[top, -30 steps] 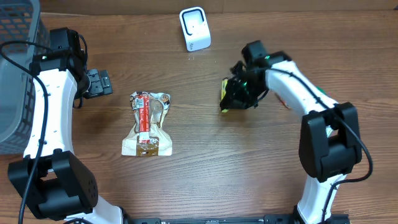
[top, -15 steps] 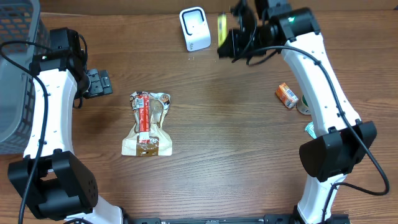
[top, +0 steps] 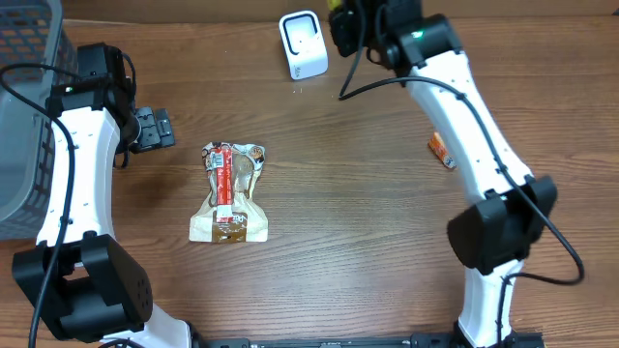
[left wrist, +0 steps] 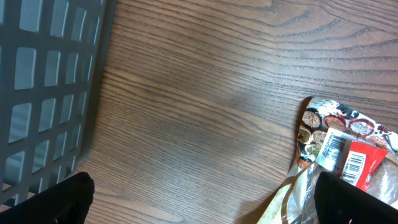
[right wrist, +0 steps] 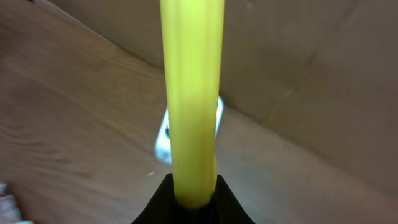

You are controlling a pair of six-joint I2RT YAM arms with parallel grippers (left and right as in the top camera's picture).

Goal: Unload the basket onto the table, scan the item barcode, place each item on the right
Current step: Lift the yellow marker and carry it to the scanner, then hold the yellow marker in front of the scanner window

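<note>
A thin yellow item [right wrist: 191, 93] stands upright in my right gripper [right wrist: 193, 190], which is shut on its lower end. In the overhead view that gripper [top: 340, 25] hangs at the table's back edge, just right of the white barcode scanner [top: 303, 43]. The wrist view shows the scanner [right wrist: 161, 134] blurred behind the yellow item. No barcode on the item shows in any view. My left gripper [top: 153, 129] rests open at the far left, with nothing between its fingers [left wrist: 62, 199].
A clear snack bag with a red label [top: 230, 193] lies left of centre, and its corner [left wrist: 336, 155] reaches the left wrist view. A grey basket [top: 24, 116] stands at the left edge. A small orange packet [top: 442, 150] lies on the right side.
My right arm has lifted the yellow item from near the table's middle and carried it almost straight back, up beside the scanner. The left arm has not moved.
</note>
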